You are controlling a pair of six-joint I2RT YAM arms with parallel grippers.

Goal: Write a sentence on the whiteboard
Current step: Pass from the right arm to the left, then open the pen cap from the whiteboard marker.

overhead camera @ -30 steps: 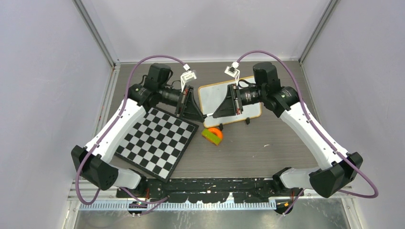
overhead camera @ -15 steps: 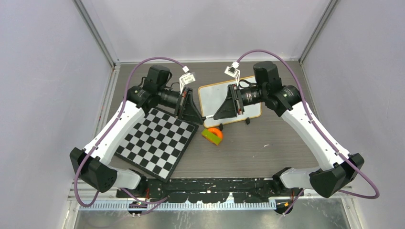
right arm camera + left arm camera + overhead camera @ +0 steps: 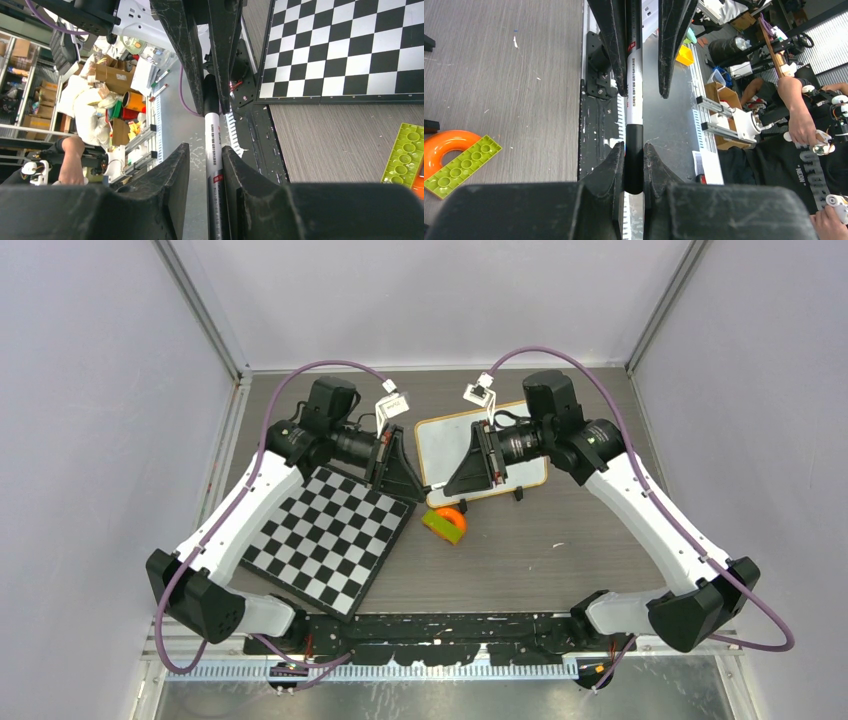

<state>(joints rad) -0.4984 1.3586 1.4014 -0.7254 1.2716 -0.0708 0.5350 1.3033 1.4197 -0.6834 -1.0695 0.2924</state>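
Blank whiteboard (image 3: 443, 448), capped marker (image 3: 634, 85) held between both arms.
The whiteboard sits far-centre on the counter; what shows of its face is bare, so I judge the whole sentence is yet to be written. Just near its near-left corner the marker hangs level, long axis left to right, black cap end leftward. The left gripper (image 3: 634, 150) jaws pinch that cap; the right gripper (image 3: 205, 149) jaws stand loosely spread about the white barrel.
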